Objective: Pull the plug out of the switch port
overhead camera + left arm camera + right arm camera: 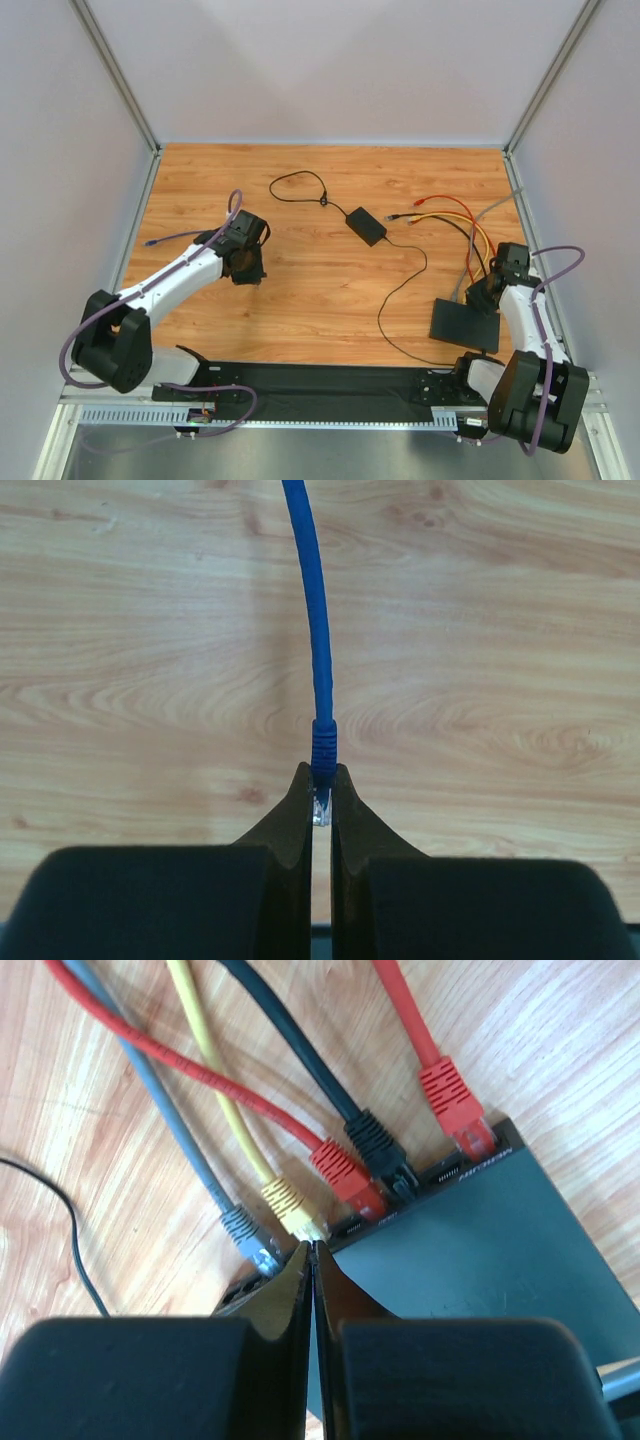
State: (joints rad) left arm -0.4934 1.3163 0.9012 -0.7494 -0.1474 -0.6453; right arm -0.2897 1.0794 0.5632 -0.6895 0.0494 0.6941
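Observation:
The switch [465,325] is a flat black box at the near right; it also shows in the right wrist view [480,1250]. Grey [245,1232], yellow [290,1207], red [345,1175], black [375,1145] and another red plug [455,1095] sit in its sockets. My right gripper [311,1247] is shut, with its tips on the switch's socket edge, right at the yellow plug; it also shows in the top view [487,295]. My left gripper [321,772] is shut on the clear plug [321,805] of a blue cable [318,630], away from the switch at mid left [243,262].
A black power-adapter brick [366,225] lies mid-table with thin black leads looping left and toward the switch. Red, orange, yellow and grey cables [455,215] fan out behind the switch. The blue cable [165,240] trails left of my left arm. Walls close in on both sides.

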